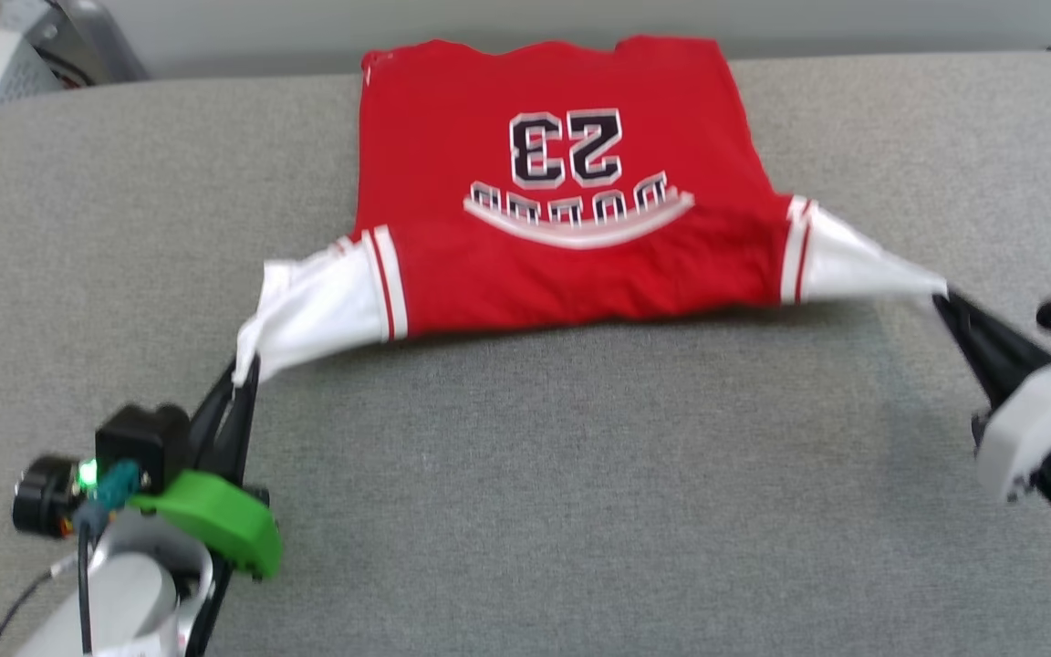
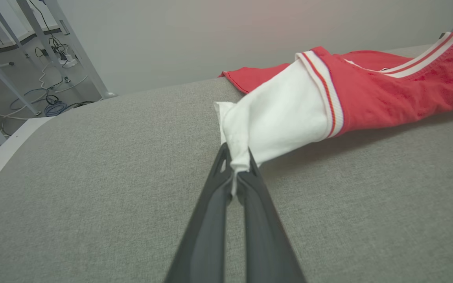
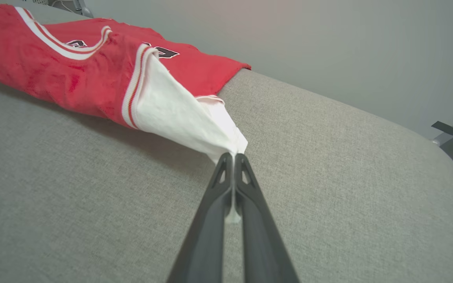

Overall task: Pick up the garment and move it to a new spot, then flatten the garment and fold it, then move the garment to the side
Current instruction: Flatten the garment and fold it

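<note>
Big "23" on the red garment (image 1: 562, 265), upside down from the head camera; the arched word under it is too blurry to read. It's spread across the far side of the grey tabletop (image 1: 580, 474), hem at the far edge. Left tool (image 1: 244, 370) is pinched tight on one white sleeve tip and right tool (image 1: 945, 299) on the other, with both sleeves stretched outward, well above the tabletop.

The right gripper (image 3: 233, 157) pinches the tip of a white sleeve (image 3: 179, 114) between closed fingers. The red T-shirt (image 3: 53, 74) stretches up and left over the grey fabric surface (image 3: 328, 177).
</note>
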